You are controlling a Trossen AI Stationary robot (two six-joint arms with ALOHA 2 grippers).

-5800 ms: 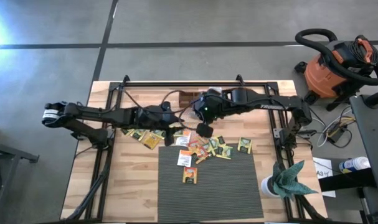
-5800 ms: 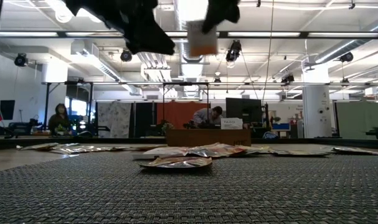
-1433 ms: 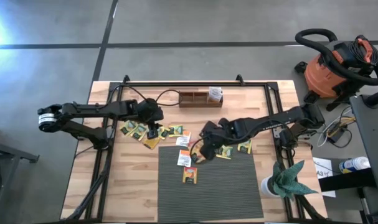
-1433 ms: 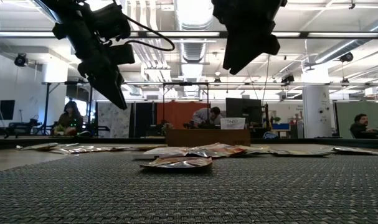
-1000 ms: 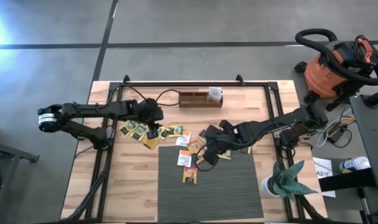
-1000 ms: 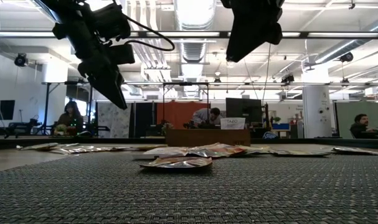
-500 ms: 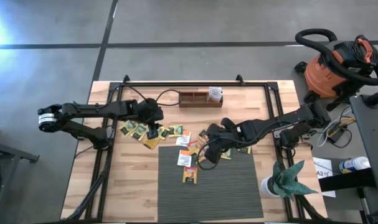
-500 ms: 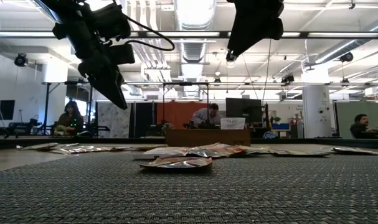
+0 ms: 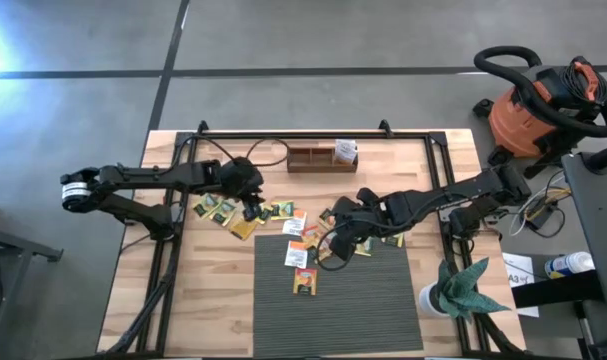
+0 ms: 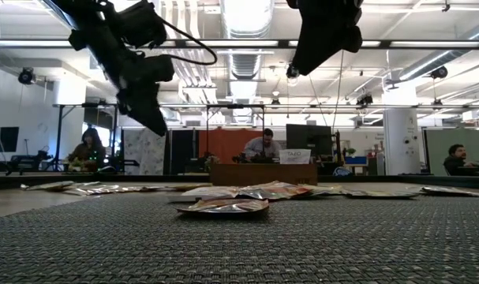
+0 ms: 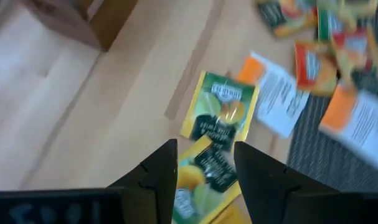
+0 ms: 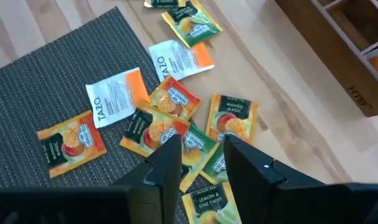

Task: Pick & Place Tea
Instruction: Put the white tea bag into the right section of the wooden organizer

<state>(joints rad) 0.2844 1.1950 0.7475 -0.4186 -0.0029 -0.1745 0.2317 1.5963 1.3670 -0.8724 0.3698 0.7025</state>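
- Hovering over the tea pile, the right gripper (image 12: 201,163) has its fingers a narrow gap apart with nothing between them; its wrist view shows yellow-green sachets (image 12: 231,122) straight below, overlapping one another at the mat edge.
- The same wrist view shows two white-and-orange sachets (image 12: 114,94) and a lone orange one (image 12: 70,140) lying flat on the grey mat (image 12: 33,93), with printing on them that the high view does not resolve.
- From above, the right gripper (image 9: 335,247) sits over the middle cluster of tea (image 9: 313,238), which straddles the far edge of the mat (image 9: 383,300).
- The left gripper (image 11: 204,163) is partly open and empty; its wrist view shows a green sachet (image 11: 221,112) on bare wood just beyond the fingers and another partly between them, though whether they touch it I cannot tell.
- From above, the left gripper (image 9: 251,208) hangs over a second group of sachets (image 9: 219,210) on the table (image 9: 203,300), left of the mat.
- The high view shows the wooden tray (image 9: 321,158) at the table's far side, with something white in its right compartment.
- Level with the table, the low view shows both grippers clear above the flat sachets (image 10: 223,207), and people seated in the room behind.
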